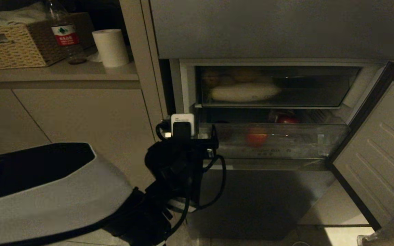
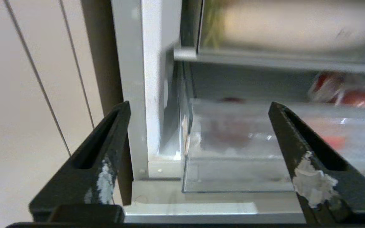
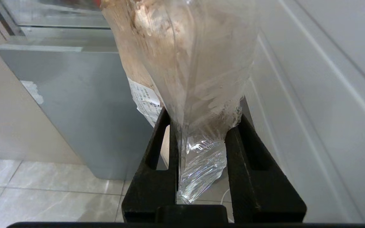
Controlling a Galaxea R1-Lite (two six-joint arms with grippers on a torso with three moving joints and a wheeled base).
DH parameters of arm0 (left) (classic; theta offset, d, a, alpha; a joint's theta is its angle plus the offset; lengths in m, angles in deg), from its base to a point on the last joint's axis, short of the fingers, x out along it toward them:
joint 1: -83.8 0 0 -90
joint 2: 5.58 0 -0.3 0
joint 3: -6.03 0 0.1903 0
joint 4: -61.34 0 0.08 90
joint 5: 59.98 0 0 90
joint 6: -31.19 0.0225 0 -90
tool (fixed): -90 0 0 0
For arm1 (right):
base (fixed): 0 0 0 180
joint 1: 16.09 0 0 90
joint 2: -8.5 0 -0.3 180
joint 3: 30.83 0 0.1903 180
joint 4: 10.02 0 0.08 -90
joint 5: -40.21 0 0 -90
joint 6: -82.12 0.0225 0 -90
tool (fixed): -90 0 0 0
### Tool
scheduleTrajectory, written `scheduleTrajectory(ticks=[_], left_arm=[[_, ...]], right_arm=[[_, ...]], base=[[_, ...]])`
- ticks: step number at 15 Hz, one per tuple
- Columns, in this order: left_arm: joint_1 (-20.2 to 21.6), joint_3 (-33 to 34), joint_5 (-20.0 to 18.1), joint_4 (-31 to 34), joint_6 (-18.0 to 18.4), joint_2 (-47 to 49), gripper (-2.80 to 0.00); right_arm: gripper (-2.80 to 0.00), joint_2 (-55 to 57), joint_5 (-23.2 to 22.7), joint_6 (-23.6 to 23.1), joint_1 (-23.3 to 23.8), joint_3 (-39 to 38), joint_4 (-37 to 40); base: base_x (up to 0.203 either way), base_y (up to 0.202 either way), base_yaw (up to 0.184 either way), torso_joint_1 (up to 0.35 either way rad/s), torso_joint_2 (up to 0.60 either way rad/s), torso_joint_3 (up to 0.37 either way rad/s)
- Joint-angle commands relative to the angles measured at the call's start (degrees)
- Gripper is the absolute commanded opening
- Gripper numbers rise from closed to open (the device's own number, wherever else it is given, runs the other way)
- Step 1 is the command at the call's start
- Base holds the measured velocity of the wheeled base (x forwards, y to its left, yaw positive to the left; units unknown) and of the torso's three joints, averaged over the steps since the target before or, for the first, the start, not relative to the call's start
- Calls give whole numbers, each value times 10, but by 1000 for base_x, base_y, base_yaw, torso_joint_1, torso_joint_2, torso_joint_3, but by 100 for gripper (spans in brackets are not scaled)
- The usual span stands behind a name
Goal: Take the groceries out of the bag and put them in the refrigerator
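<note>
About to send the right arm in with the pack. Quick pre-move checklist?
1. Fridge door swung open: ok.
2. Clear drawer pulled out: not yet.
3. Left gripper open, holding nothing, at the drawer's left corner: ok.
4. Right gripper shut on the clear pack of pale lumps: ok.
5. Room in the drawer beside the red items: cannot tell.
6. Left arm out of the right arm's path: cannot tell.

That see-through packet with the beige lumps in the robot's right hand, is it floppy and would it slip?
Probably floppy: the clear packet bulges above the right end effector, whose fingers pinch only its crinkled neck, so the lumps may sway when moved. The shiny film looks slippery, so the thin pinched part might slide out. It seems fairly light, since that small pinch holds it.
</note>
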Motion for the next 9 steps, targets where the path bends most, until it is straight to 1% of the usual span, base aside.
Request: scheduleTrajectory(ticks=[1,3,5,6,7,8,9], left_arm=[[-8,6,2,7,2,-36,-280],[-12,7,1,64,2,-55,-280],[-12,2,-1,189,1,-92,-280],[-12,-6,-3,264,0,-109,-280],[-13,-14,-5,318,-2,-125,-280],[-25,-19,-7,338,-10,-130,-280],[-34,-28,-12,350,-35,-130,-280]], right_arm=[[-280,0,0,0,0,0,0],[-280,0,0,0,0,0,0],[-280,0,0,0,0,0,0],[-280,0,0,0,0,0,0],[-280,0,0,0,0,0,0],[-280,0,0,0,0,0,0],[-280,0,0,0,0,0,0]], base=[[0,0,0,0,0,0],[0,0,0,0,0,0],[0,0,0,0,0,0],[0,0,0,0,0,0],[0,0,0,0,0,0],[0,0,0,0,0,0],[0,0,0,0,0,0]])
